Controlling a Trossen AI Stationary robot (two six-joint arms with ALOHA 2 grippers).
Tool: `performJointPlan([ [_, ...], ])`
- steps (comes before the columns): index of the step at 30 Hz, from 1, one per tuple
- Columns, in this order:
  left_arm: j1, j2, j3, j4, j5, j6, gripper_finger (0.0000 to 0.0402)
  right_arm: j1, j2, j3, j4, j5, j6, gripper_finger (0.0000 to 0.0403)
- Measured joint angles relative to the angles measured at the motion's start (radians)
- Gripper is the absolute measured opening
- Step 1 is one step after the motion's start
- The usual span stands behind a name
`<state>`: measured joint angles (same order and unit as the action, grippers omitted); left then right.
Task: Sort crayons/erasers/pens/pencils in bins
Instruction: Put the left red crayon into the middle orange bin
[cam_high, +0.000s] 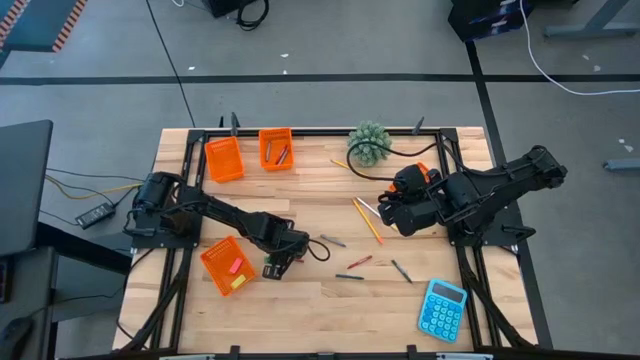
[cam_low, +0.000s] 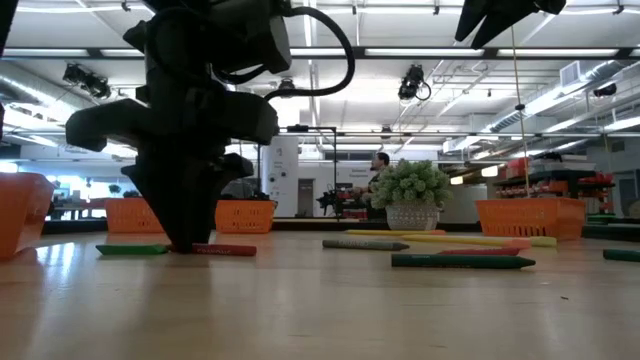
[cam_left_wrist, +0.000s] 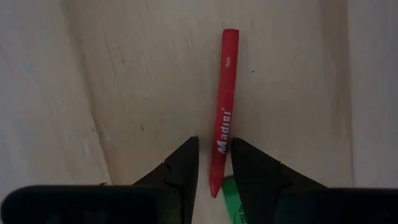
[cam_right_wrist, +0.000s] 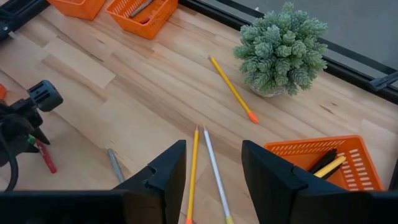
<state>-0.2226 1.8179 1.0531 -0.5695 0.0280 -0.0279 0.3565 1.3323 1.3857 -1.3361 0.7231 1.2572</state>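
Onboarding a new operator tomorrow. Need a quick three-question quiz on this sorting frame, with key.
1. What lies on the wooden table between the left gripper's fingers?
A. a short red wax crayon
B. a slim black pen
C. a pink eraser chunk
2. True or false: a gripper holds the blue plastic calculator.
3. Fill in: the right gripper hovers open above two long thin ____.

Key: 1 A. 2 False, it lies on the table. 3 pencils, one yellow, one whitish.
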Motion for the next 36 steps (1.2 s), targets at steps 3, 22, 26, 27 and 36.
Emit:
performJointPlan([
  [3, 0.0, 0.0, 0.0, 0.001, -0.001, -0.015, 0.0093, 0.0, 0.0, 0.0, 0.0, 0.0, 0.0, 0.0161],
  [22, -0.005, 0.001, 0.0, 0.005, 0.0, -0.111, 0.0046, 0.0, 0.0, 0.0, 0.0, -0.002, -0.012, 0.0161],
  [26, -0.005, -0.005, -0.003, 0.005, 0.001, -0.135, 0.0043, 0.0, 0.0, 0.0, -0.001, -0.002, -0.014, 0.0161],
  [27, -0.003, -0.007, -0.003, 0.005, 0.008, -0.153, 0.004, 0.0, 0.0, 0.0, -0.001, -0.002, -0.017, 0.0161],
  [36, 0.058, -0.027, 0.04, -0.049, 0.006, -0.327, 0.0041, 0.0, 0.0, 0.0, -0.002, 0.001, -0.069, 0.0161],
])
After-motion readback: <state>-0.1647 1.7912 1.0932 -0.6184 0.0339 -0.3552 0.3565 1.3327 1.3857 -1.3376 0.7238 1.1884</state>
